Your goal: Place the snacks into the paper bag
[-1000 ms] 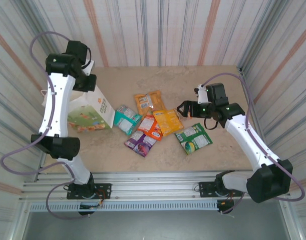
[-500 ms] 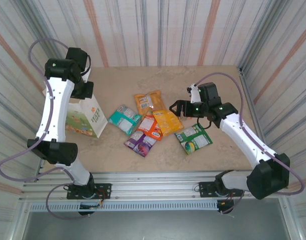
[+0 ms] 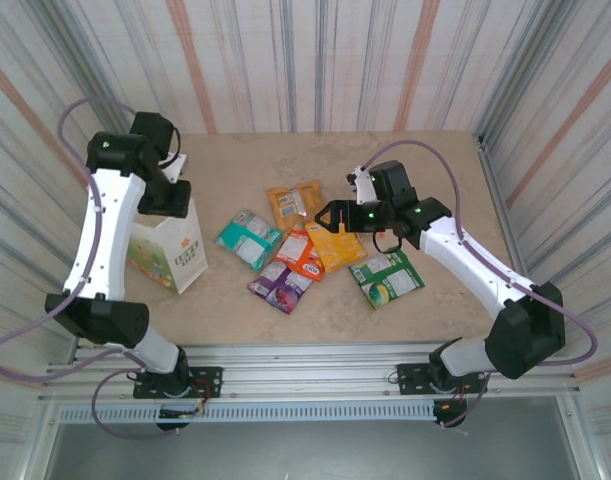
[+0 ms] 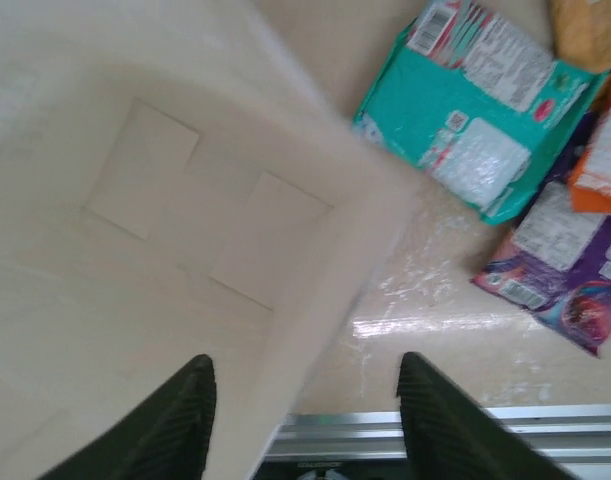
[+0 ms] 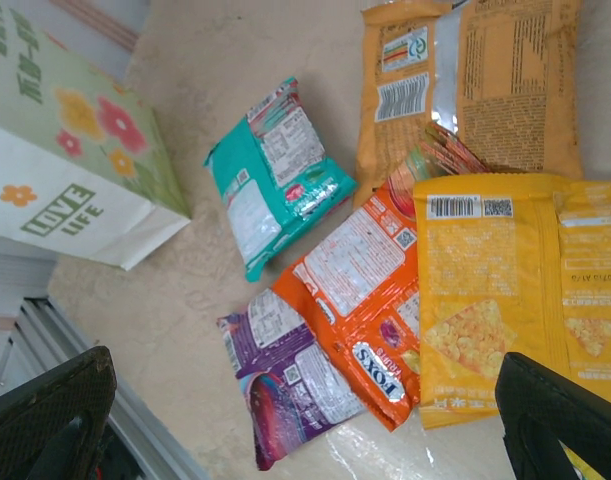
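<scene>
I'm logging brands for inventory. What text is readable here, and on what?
"LOVE LIFE": side of the paper bag, right wrist view.
"FOXS": red-orange packet.
Green lettering at the bag's top corner: cut off, unreadable.
Fine print and barcodes on the teal packet, purple packet and orange packets: too small to read.

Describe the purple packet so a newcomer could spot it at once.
Find the white paper bag standing on the left side of the table; the snack packets lie clustered to its right. At the cluster's near-left corner, nearer the arm bases than the teal packet and against the red-orange packet, lies the purple packet. It is the only purple one.
</scene>
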`<state>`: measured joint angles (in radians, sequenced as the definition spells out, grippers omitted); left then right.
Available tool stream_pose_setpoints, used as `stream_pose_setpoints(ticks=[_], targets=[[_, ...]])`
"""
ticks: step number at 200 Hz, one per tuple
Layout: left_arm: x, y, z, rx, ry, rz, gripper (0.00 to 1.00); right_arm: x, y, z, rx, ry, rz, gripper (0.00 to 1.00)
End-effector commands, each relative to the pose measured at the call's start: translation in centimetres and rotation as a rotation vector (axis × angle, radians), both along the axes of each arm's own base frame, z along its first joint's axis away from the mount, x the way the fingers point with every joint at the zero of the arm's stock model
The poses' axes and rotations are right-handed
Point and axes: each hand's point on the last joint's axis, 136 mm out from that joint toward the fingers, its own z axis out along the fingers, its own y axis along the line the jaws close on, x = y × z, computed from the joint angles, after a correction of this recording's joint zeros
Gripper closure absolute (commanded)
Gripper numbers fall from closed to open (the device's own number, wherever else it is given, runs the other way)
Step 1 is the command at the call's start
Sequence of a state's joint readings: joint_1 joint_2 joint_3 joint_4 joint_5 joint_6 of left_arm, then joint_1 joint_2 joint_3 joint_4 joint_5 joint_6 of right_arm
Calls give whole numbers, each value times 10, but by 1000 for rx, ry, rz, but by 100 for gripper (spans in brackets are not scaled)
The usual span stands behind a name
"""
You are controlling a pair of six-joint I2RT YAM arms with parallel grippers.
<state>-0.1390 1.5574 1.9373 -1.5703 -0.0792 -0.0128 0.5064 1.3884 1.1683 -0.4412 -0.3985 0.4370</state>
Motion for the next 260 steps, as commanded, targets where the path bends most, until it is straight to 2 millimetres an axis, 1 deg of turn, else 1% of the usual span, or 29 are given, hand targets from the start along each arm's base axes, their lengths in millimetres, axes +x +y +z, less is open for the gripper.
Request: stream_pose_setpoints(ticks=[1, 10, 30, 53, 77, 119, 153, 165, 194, 226, 234, 260], targets=[[-1, -12, 23, -104, -101, 24, 42, 1, 7, 12, 22, -16, 20, 1], [4, -14, 26, -128, -128, 47, 40, 2, 7, 13, 23, -18, 20, 1], [15, -14, 27, -148, -170, 108, 39, 0, 7, 12, 24, -13, 23, 1], [22, -12, 19, -153, -155, 174, 40, 0, 7, 12, 22, -15, 23, 1], [20, -2, 15, -101, -151, 247, 41, 0, 7, 14, 24, -23, 22, 1], [23, 2, 6, -97, -168, 298, 40, 1, 8, 13, 25, -20, 27, 1], [29, 16, -8, -43, -140, 377, 40, 1, 8, 12, 26, -17, 28, 1], [33, 19, -11, -36, -138, 396, 40, 1, 8, 12, 26, -18, 27, 1], [49, 20, -18, -42, -153, 413, 41, 0, 9, 12, 30, -16, 28, 1], [61, 27, -20, -8, -187, 428, 45, -1, 6, 11, 23, -17, 18, 1], [63, 28, -21, -3, -193, 428, 49, -1, 5, 11, 20, -17, 16, 1], [66, 31, -27, 19, -170, 424, 67, -2, 3, 12, 18, -25, 9, 1]])
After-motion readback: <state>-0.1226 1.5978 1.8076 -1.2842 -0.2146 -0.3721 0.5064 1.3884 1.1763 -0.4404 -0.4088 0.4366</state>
